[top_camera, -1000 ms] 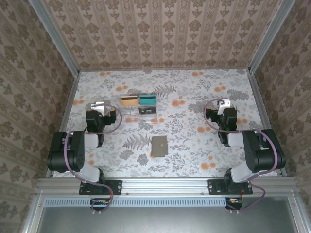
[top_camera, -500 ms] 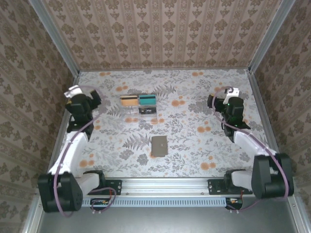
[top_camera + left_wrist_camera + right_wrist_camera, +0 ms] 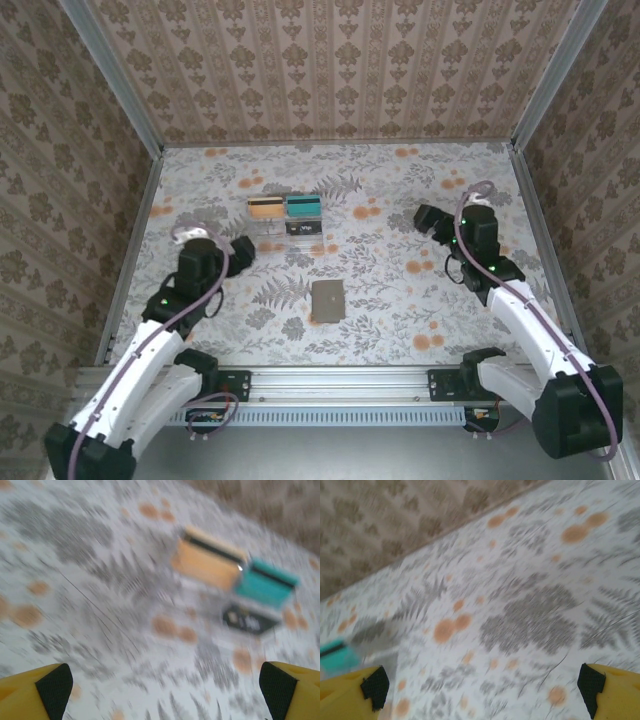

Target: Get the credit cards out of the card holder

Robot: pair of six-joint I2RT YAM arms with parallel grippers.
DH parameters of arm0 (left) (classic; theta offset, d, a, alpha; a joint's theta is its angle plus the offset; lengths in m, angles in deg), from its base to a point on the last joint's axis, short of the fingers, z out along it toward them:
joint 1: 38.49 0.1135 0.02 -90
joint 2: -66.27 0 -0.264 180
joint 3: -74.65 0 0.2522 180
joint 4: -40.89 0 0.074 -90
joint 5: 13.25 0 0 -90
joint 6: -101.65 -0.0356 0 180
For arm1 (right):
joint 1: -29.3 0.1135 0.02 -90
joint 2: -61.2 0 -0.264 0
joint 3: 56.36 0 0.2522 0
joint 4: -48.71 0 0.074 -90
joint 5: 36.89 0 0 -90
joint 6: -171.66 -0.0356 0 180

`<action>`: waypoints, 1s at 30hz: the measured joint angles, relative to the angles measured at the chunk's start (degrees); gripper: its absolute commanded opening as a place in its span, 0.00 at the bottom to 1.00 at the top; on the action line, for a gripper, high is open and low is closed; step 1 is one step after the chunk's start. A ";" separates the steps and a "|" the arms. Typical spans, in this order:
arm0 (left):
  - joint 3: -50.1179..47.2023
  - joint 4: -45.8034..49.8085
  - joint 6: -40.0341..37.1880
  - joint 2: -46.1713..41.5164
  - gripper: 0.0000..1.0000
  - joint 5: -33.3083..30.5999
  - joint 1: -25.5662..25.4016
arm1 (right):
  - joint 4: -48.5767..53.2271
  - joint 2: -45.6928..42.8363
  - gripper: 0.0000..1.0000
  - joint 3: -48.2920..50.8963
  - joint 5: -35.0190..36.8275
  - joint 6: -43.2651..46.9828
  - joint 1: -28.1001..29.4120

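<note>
The card holder (image 3: 327, 299), a small grey-brown wallet, lies folded flat on the floral table near the middle. The credit cards are in plain view. My left gripper (image 3: 243, 250) hovers left of and behind it, open and empty. In the left wrist view its yellow fingers (image 3: 52, 690) frame blurred tablecloth, the left gripper (image 3: 165, 695) wide apart. My right gripper (image 3: 425, 221) sits to the wallet's right and farther back, also open and empty. Nothing but the cloth lies between the right gripper (image 3: 483, 690) and its fingertips (image 3: 592, 685).
A clear acrylic stand (image 3: 285, 216) behind the wallet shows an orange card (image 3: 210, 562), a teal card (image 3: 265, 585) and a black one (image 3: 247, 620). The teal card (image 3: 335, 657) also edges the right wrist view. Patterned walls (image 3: 340, 70) close in the table.
The left arm has swung from the left wall in toward the middle. The right arm has risen and turned. Both grippers stayed open. The wallet has not moved.
</note>
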 measured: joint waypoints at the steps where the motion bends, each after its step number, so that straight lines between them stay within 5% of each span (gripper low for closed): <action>1: -1.16 0.26 1.25 0.35 0.99 -0.46 -3.61 | 1.75 -0.20 1.00 -0.66 0.28 0.20 3.04; 8: -5.64 0.90 9.09 5.27 1.00 -8.68 -23.39 | 9.55 0.57 0.84 -2.67 6.95 0.39 24.52; 16: -6.69 3.21 16.20 6.64 1.00 -15.37 -29.88 | 15.93 16.98 0.53 -9.20 18.34 -3.82 45.72; 23: -8.15 6.23 17.64 -0.59 1.00 -15.61 -29.92 | 18.43 31.98 0.42 -16.68 21.55 -6.45 52.22; 30: -10.34 8.31 17.66 -8.92 1.00 -15.61 -29.92 | 20.41 38.97 0.44 -20.70 21.53 -7.23 53.02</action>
